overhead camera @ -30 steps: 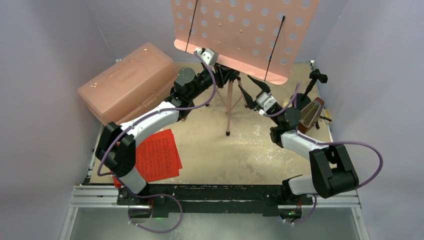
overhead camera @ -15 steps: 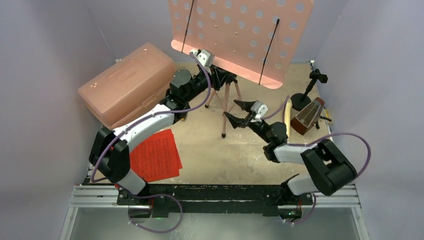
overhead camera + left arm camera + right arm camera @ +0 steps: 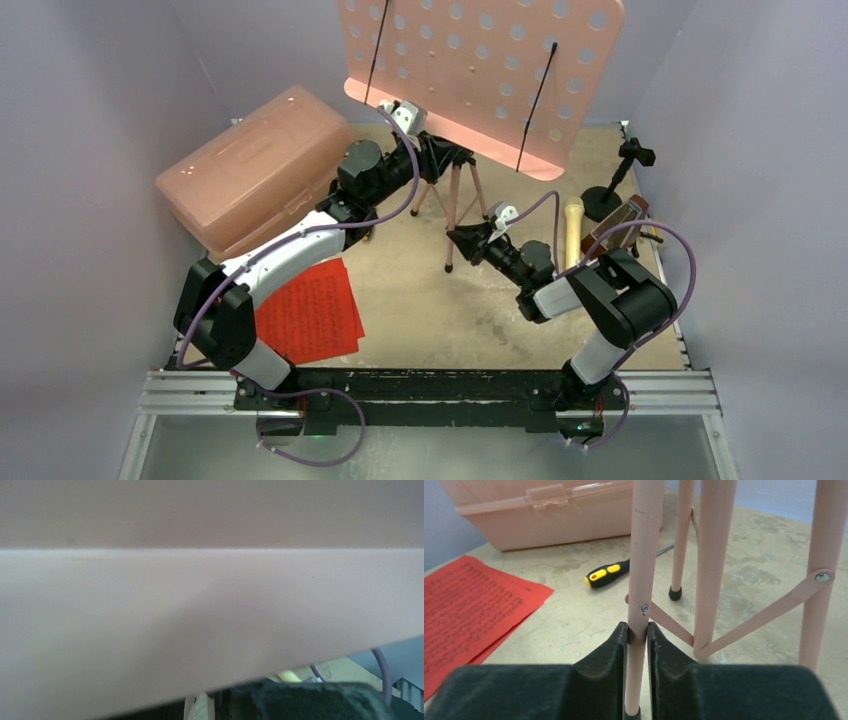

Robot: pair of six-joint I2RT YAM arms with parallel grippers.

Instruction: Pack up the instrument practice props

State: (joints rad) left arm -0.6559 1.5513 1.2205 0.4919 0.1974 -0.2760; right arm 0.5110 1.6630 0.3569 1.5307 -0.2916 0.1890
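The pink tripod music stand point(image 3: 480, 70) stands at the back, its perforated desk tilted. My left gripper point(image 3: 437, 158) is shut on the stand's black neck under the desk; in the left wrist view the desk's underside point(image 3: 200, 605) fills the frame. My right gripper point(image 3: 462, 240) is shut on the lower part of one tripod leg point(image 3: 644, 555), its pads point(image 3: 616, 642) pressed on both sides. Red sheet-music pages point(image 3: 310, 310) lie front left and also show in the right wrist view point(image 3: 469, 605). The cream microphone point(image 3: 573, 230) lies right of the tripod. The brown metronome point(image 3: 620, 222) is partly hidden behind my right arm.
A large translucent pink lidded box point(image 3: 250, 170) sits at the back left, shut. A yellow-and-black screwdriver point(image 3: 611, 573) lies on the table between the box and the tripod. A small black stand point(image 3: 615, 180) is at the back right.
My right gripper swung left from near the desk's front edge, open, down to the tripod leg and shut on it. The stand shifted a little left with my left gripper.
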